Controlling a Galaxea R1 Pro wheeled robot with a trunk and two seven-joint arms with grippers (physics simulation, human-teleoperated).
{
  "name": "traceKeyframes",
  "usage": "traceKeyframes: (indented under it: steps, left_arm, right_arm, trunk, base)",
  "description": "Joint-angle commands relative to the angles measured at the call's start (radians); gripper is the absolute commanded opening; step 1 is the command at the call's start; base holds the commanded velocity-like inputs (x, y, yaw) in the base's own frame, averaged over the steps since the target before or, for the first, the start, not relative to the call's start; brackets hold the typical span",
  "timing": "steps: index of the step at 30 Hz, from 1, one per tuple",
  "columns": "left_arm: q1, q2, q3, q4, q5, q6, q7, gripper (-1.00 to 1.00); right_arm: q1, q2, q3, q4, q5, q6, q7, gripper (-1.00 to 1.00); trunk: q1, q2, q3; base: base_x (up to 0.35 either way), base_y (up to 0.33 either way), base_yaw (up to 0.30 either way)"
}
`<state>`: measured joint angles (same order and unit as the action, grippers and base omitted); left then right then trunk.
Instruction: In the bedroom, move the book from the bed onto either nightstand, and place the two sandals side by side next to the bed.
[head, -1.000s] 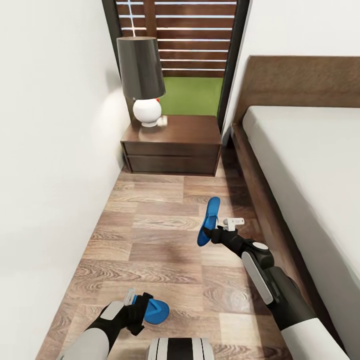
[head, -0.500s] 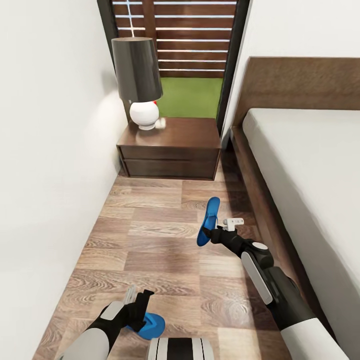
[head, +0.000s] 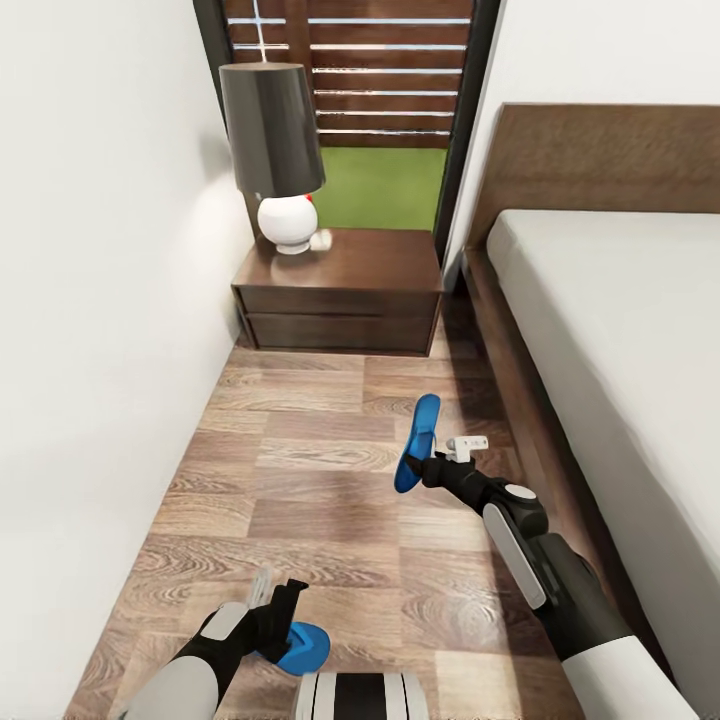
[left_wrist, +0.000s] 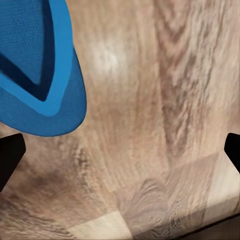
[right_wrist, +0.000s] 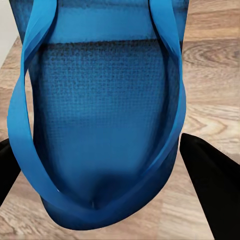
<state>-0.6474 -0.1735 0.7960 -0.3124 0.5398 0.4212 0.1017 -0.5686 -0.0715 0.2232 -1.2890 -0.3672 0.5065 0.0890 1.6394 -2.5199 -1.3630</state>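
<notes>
Nearest me, my left gripper (head: 268, 598) stands with jaws wide apart and empty; one flat blue sandal (head: 300, 647) lies on the wood-plank floor (head: 300, 470) just off one jaw tip. Farther out, my right gripper (head: 428, 468) pinches the second sandal (head: 415, 440) on edge, its textured sole and straps between the jaws. Beyond stand the glossy dark nightstand (head: 340, 290) and white-mattressed bed (head: 620, 330); pairing the sandals and moving the book remain, I judge.
</notes>
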Motion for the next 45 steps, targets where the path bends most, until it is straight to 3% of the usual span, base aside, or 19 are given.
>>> traceKeyframes:
  steps: [1, 23, 38, 40, 41, 45]
  left_arm:
    - [0.000, -0.001, 0.002, -0.004, 0.011, 0.006, 0.009, 1.00]
    - [0.000, -0.001, 0.002, -0.005, 0.011, 0.004, 0.007, 1.00]
    - [0.000, -0.001, 0.003, -0.008, 0.012, 0.001, 0.012, 1.00]
    - [0.000, -0.001, 0.004, -0.008, 0.012, -0.017, 0.015, 1.00]
    - [0.000, -0.001, 0.005, -0.007, 0.020, -0.057, 0.017, 1.00]
    - [0.000, -0.001, 0.003, -0.002, 0.087, -0.219, 0.018, 1.00]
  right_arm:
    - [-0.001, -0.001, 0.001, -0.001, -0.003, 0.004, 0.000, -1.00]
    - [-0.001, -0.001, 0.001, -0.001, -0.003, 0.004, 0.000, -1.00]
    - [-0.001, 0.000, 0.001, -0.001, -0.003, 0.004, 0.000, -1.00]
    - [-0.001, 0.000, 0.001, -0.001, -0.003, 0.004, 0.000, -1.00]
    - [-0.001, 0.001, 0.001, -0.001, -0.003, 0.004, 0.000, -1.00]
    - [-0.001, 0.001, 0.001, 0.000, -0.003, 0.004, 0.000, -1.00]
  trunk:
    - [0.000, -0.001, -0.005]
    - [0.010, -0.006, -0.090]
    - [0.010, -0.006, -0.090]
    - [0.010, -0.006, -0.090]
    - [0.010, -0.006, -0.090]
    - [0.010, -0.006, -0.090]
  base:
    - [0.000, 0.000, 0.000]
    - [0.000, 0.000, 0.000]
    - [0.000, 0.000, 0.000]
    - [0.000, 0.000, 0.000]
    - [0.000, 0.000, 0.000]
    - [0.000, 0.000, 0.000]
